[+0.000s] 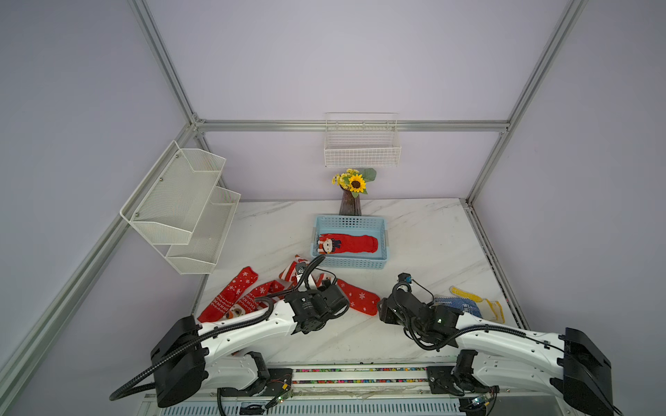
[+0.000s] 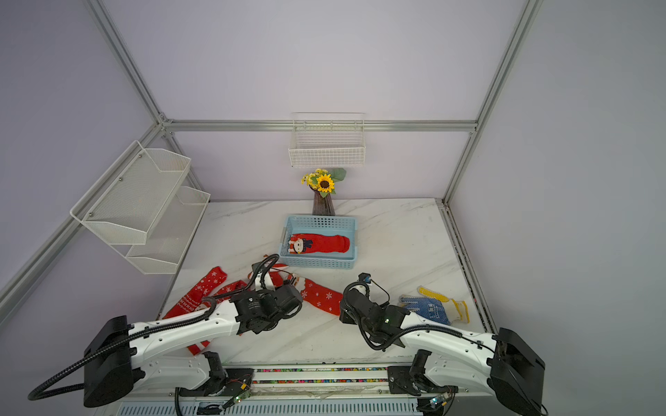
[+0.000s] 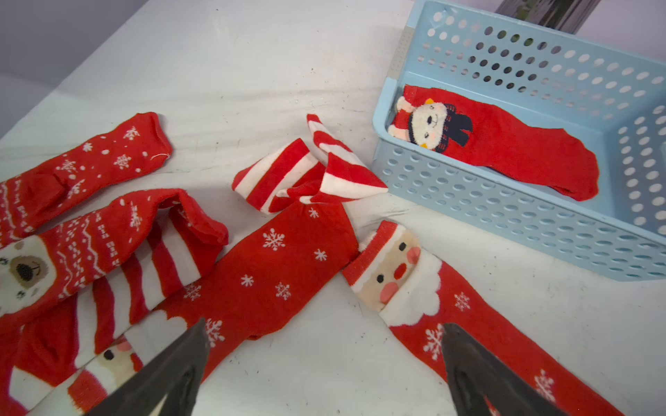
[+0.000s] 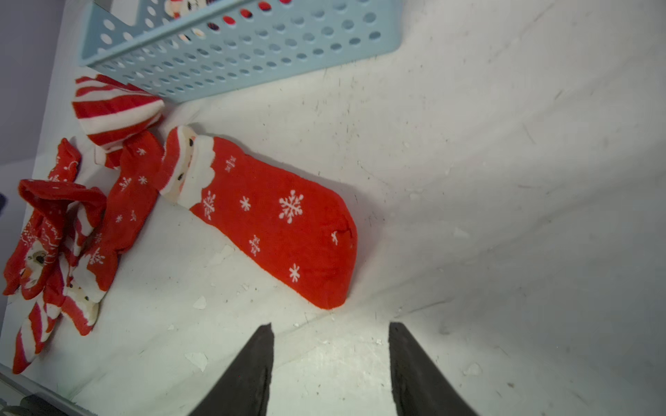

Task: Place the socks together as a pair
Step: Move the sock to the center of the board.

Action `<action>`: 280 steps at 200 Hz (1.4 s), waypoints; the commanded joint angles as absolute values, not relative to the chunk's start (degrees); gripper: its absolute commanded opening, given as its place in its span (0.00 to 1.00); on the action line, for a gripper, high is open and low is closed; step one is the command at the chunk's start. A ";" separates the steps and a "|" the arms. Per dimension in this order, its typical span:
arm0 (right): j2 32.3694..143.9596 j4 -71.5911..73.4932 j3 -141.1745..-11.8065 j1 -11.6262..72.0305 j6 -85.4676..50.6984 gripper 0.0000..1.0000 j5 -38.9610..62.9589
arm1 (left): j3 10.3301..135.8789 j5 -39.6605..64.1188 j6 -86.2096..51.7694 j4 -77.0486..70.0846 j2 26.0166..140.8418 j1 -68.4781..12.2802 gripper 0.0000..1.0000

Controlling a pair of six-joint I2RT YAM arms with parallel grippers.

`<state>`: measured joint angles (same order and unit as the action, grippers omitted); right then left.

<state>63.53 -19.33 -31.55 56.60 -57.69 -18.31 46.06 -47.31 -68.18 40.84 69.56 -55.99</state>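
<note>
Several red socks lie at the table's left. A Santa sock with snowflakes (image 1: 360, 297) (image 4: 274, 223) (image 3: 465, 306) lies flat, its toe toward my right gripper. Beside it lie a second Santa snowflake sock (image 3: 266, 273), a folded striped sock (image 3: 310, 173), a bear sock (image 3: 72, 245) and a snowflake sock (image 3: 101, 158). One more red sock with a bear figure (image 1: 347, 244) (image 3: 504, 144) lies in the blue basket (image 1: 349, 264). My left gripper (image 3: 324, 324) is open over bare table between the two Santa socks. My right gripper (image 4: 331, 324) is open and empty, just short of the Santa sock's toe.
A blue and yellow dotted glove (image 1: 468, 304) lies at the right, behind my right arm. A vase with a sunflower (image 1: 351, 201) stands behind the basket. A white mesh shelf (image 1: 180, 209) hangs at the left and a wire basket (image 1: 362, 151) on the back wall.
</note>
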 commanded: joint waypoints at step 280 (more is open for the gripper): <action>79.06 -4.25 -30.36 46.48 -57.13 0.18 -13.32 | 34.88 -22.45 -67.23 44.22 57.83 -29.55 0.87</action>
<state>79.75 -1.87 -29.56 47.72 -57.17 -10.90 33.56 -22.00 -65.08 42.78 59.20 -30.61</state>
